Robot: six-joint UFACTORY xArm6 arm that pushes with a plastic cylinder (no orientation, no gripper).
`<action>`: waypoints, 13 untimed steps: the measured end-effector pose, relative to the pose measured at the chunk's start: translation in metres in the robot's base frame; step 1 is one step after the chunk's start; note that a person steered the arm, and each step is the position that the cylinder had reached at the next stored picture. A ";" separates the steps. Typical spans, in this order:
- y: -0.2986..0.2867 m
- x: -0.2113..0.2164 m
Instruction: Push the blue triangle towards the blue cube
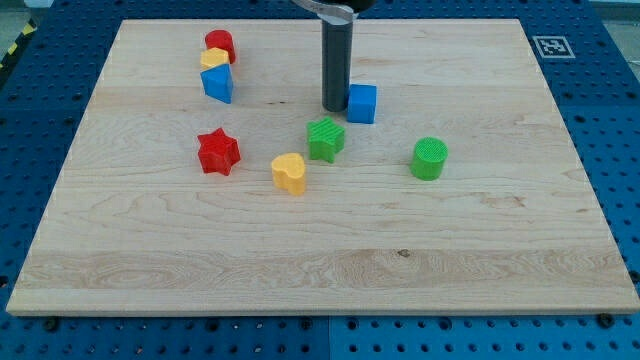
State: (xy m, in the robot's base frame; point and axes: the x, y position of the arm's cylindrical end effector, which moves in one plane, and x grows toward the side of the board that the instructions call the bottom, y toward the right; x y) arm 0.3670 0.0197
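The blue triangle [217,83] lies at the view's upper left, touching a yellow block [213,59] just above it. The blue cube [362,103] sits near the upper middle of the wooden board. My tip [334,106] stands right beside the blue cube's left side, close to touching it. The triangle is well to the left of my tip, with bare board between them.
A red cylinder [220,44] sits behind the yellow block. A red star [218,152], a yellow heart-shaped block [289,173], a green star [326,138] and a green cylinder [429,158] lie across the middle. The board's top edge [200,20] is near the cluster.
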 end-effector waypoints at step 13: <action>-0.152 -0.048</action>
State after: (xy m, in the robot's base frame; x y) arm 0.3189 -0.1320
